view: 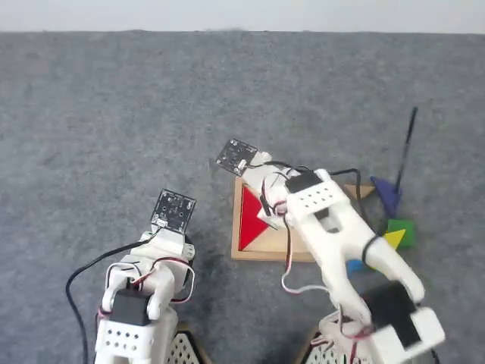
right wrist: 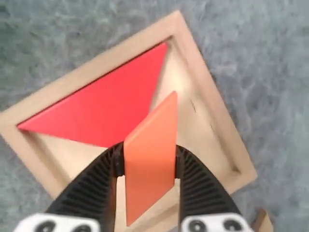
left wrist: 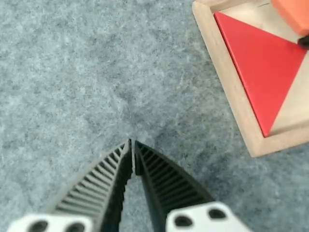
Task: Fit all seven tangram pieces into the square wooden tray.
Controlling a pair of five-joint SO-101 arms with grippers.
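While the left arm (view: 140, 307) sits at the lower left of the high view, the left gripper (left wrist: 133, 147) hangs over bare grey felt (view: 114, 114). Its ribbed black jaws are pressed together with nothing between them. In the left wrist view the tips point toward open felt, well apart from the tray.

Right of centre in the high view lies the square wooden tray (view: 236, 227), flat on the felt. A red triangle (view: 250, 216) lies inside it, with one long edge along the tray's left rim and its point toward the middle. The rest of the tray floor that can be seen is bare wood.

The right arm (view: 341, 243) stretches up from the lower right over the tray. The right gripper (right wrist: 147, 153) has its jaws closed onto the two side edges of an orange piece (right wrist: 152, 130), a flat slab held tilted above the bare wood just beside the red triangle. Whether the slab touches the floor cannot be told.

At the right edge of the tray, on the felt, lie a blue piece (view: 386, 193), a green piece (view: 404, 230) and a yellow piece (view: 392, 240), close together.
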